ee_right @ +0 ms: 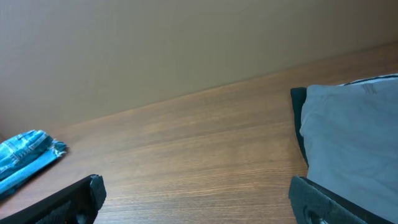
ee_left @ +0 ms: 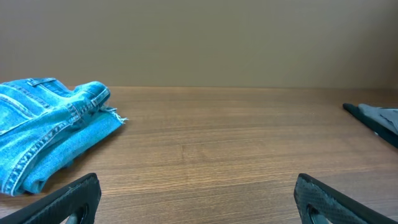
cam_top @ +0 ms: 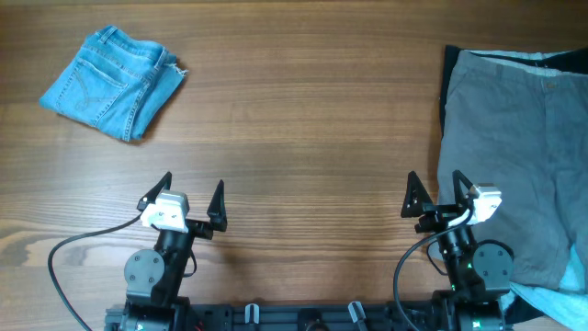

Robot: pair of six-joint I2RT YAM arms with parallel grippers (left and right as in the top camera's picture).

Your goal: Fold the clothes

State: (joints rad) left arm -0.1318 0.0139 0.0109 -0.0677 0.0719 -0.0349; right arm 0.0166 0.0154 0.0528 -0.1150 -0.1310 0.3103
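The grey shorts (cam_top: pixel 514 156) lie spread flat at the right edge of the table, on top of a black garment (cam_top: pixel 448 78). They also show at the right of the right wrist view (ee_right: pixel 348 137). My right gripper (cam_top: pixel 435 195) is open and empty, just left of the shorts' near edge. My left gripper (cam_top: pixel 191 196) is open and empty over bare wood at the front left. In the left wrist view (ee_left: pixel 196 199) and the right wrist view (ee_right: pixel 196 196) only bare table lies between the fingers.
Folded blue denim shorts (cam_top: pixel 112 81) lie at the far left of the wooden table (cam_top: pixel 303 119); they also show in the left wrist view (ee_left: pixel 46 130). A pale blue cloth (cam_top: pixel 565 294) lies at the front right corner.
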